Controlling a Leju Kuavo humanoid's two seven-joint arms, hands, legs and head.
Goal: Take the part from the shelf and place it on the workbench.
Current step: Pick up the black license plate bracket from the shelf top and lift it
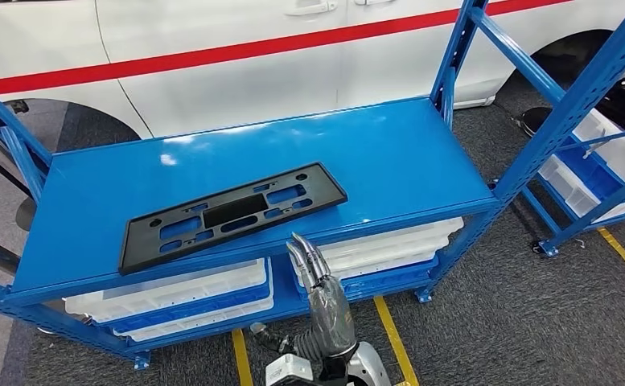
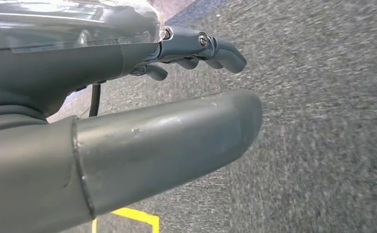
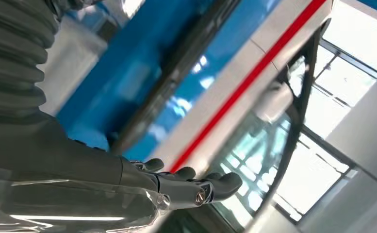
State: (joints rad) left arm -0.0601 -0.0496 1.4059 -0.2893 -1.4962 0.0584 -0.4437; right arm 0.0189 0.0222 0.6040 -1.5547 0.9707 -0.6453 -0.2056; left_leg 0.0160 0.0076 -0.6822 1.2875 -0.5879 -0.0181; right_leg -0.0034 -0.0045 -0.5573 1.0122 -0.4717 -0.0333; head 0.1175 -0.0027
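The black license plate bracket (image 1: 232,215) lies flat on the blue shelf (image 1: 389,153). At its 5 o'clock, the right hand (image 1: 317,277) holds nothing, fingers extended. The left hand (image 2: 128,121) is empty above the carpet.

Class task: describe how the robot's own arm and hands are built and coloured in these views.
The right hand has slim metallic-grey fingers on a shiny silver forearm. Close up, the left hand shows a thick matte grey thumb, darker fingers, a glossy clear cover and a thin black cable.
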